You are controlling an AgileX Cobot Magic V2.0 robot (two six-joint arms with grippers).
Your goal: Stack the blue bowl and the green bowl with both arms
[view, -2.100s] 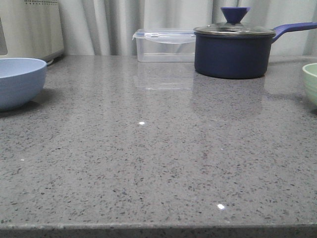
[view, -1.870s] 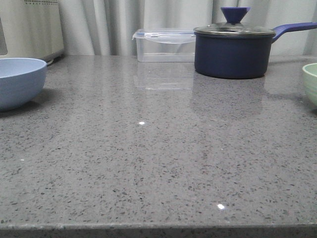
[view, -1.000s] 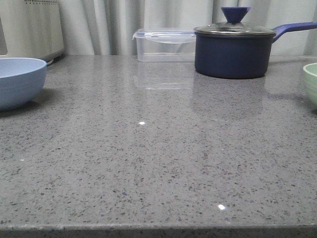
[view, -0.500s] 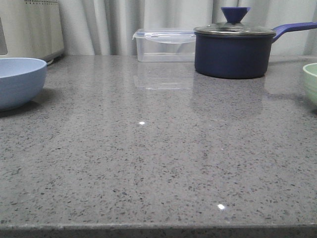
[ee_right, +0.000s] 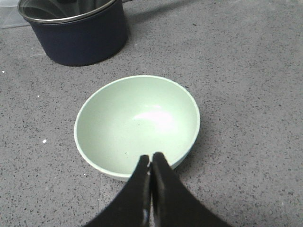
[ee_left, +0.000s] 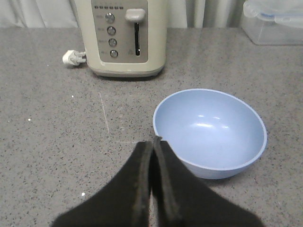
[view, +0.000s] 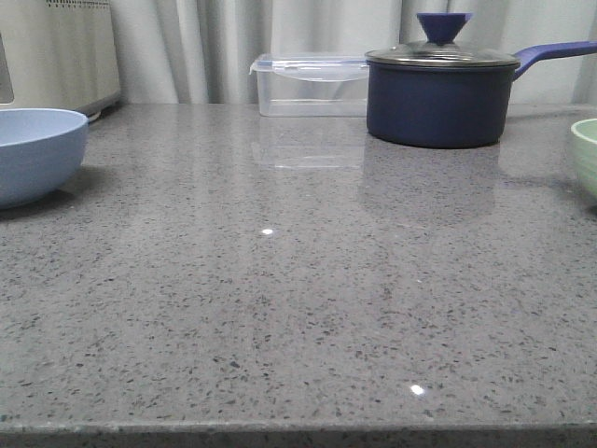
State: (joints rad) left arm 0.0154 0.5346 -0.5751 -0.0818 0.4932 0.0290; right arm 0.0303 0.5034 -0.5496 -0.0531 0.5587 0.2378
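Nothing has shifted on the desk [view: 280, 308] since the earlier frames. Blue bowl [view: 35, 154] sits far left, green bowl [view: 586, 154] far right, well apart, both empty. Left pincer [ee_left: 152, 142] and right pincer [ee_right: 150, 158] are both pressed closed, gripping nothing, each near its bowl's rim. Open first, then straddle the rim wall. Only the right wrist view lacks the toaster [ee_left: 120, 38]; front view shows neither arm.

Grey speckled stone countertop [view: 298, 308], glossy, small light glints. Pale pleated curtain [view: 215, 47] along back. Cream toaster [ee_left: 122, 35] far left, clear lidded container [view: 308, 86] beside dark navy lidded saucepan [view: 438, 93] at rear.
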